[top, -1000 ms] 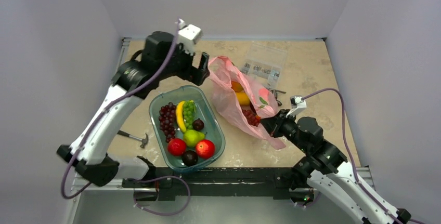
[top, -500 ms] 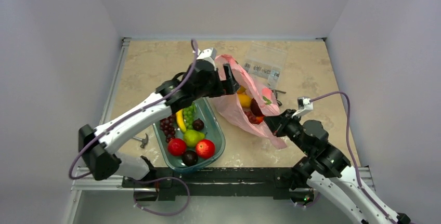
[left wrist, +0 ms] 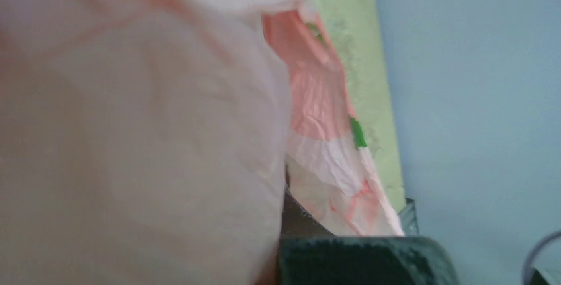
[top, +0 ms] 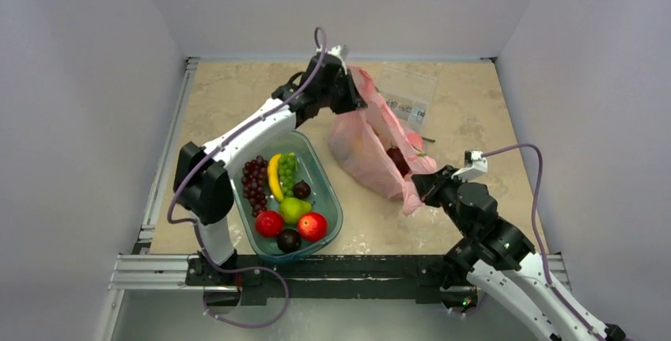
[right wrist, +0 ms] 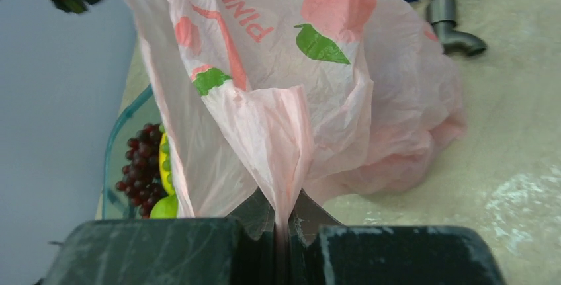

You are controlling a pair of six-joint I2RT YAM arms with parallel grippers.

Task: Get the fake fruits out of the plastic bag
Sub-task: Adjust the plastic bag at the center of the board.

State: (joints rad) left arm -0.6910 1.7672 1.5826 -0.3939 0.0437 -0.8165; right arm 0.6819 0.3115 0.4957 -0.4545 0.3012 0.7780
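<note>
From above: finds the plastic bag [top: 370,142], thin, crinkly, translucent pink, on the mottled beige counter [top: 237,96], just right of a teal see-through tray [top: 326,198] and drawn into a long wedge between both arms. Shows the left fingers [top: 354,94] pressed together on the bag's raised far rim, and the right fingers [top: 418,186] clamped on its near corner. Makes out the fake fruits [top: 398,159] inside the bag only in part: one dark red glossy lump in the slit mouth, the rest veiled by film. Notes a flat clear packet [top: 405,97] just behind the bag.

From the left wrist: offers little beyond blurred pink film hard against the lens, a creased printed flap with a green mark farther off, and a dark finger edge at the bottom. Cannot tell the pinch itself here.

From the right wrist: shows black, marbled fingers shut on a gathered, pleated fold of pink film fanning upward, printed with peach rounds, green leaves and upside-down lettering "PINK". Catches beaded purple grapes [right wrist: 135,159] in the tray at left and a dull metal tool [right wrist: 456,27] on the counter behind.
</note>
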